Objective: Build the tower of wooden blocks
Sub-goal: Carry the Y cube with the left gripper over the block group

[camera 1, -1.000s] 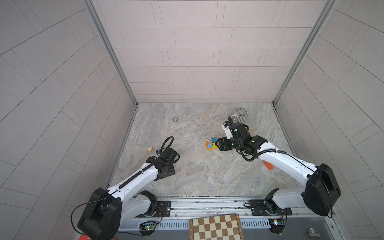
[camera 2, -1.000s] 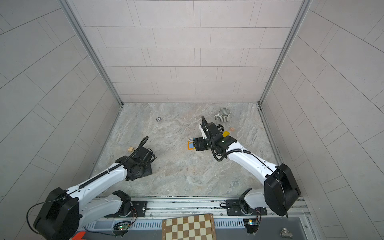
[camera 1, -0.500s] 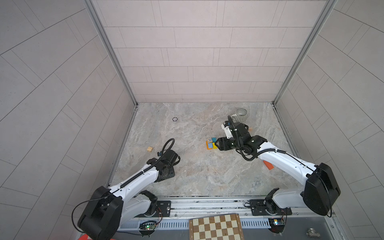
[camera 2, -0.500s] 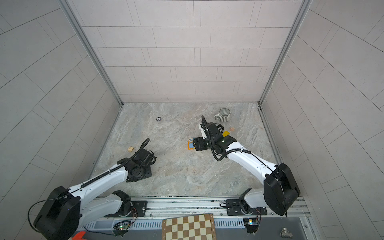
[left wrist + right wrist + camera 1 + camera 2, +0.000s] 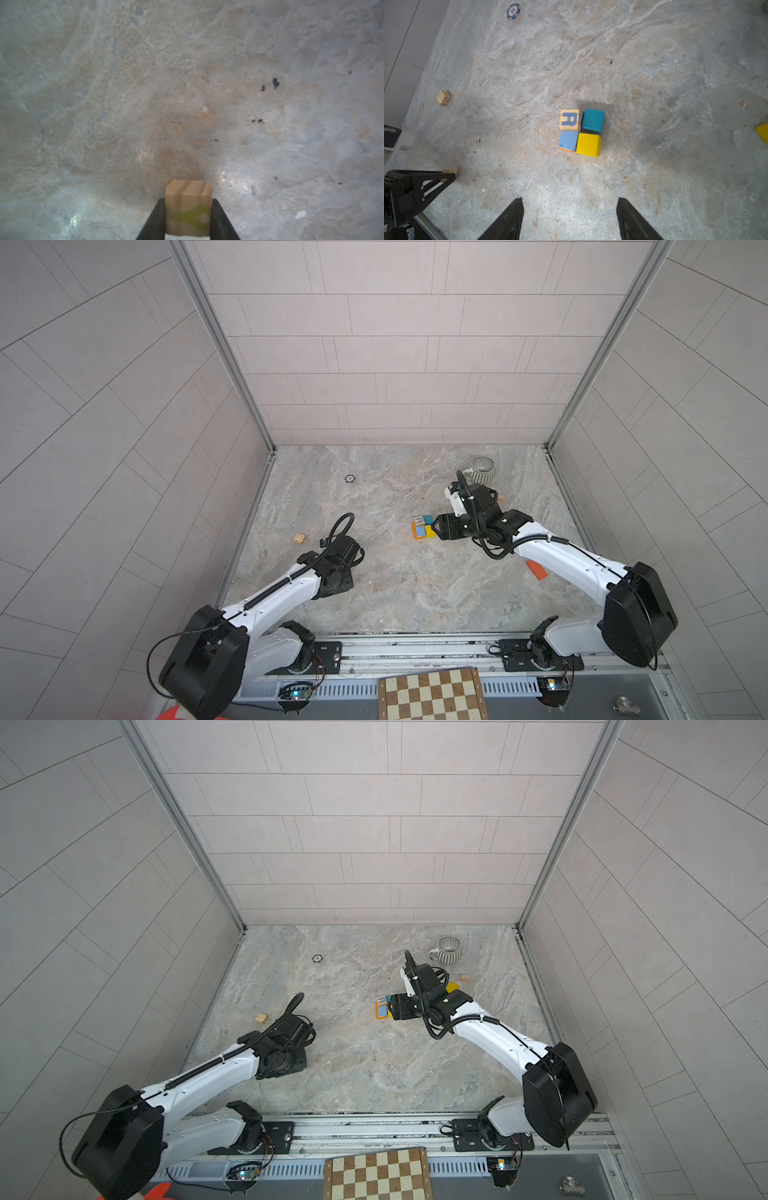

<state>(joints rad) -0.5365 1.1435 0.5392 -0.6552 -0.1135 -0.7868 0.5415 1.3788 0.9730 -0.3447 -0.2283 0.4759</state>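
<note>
Pinching the lettered cube (image 5: 188, 191) in the left gripper (image 5: 188, 200), aiming for a square, centred hold before lifting towards the tower (image 5: 588, 143), right gripper (image 5: 570, 199) hanging open, empty.

seeing rn: 4 wood cubes (image 5: 570, 120), 2 yellow blocks (image 5: 588, 144), 2 blue blocks (image 5: 592, 120), 2 orange blocks (image 5: 536, 569), 1 mug (image 5: 482, 468), 1 poker chip (image 5: 513, 11), 1 chessboard (image 5: 432, 695)
</note>
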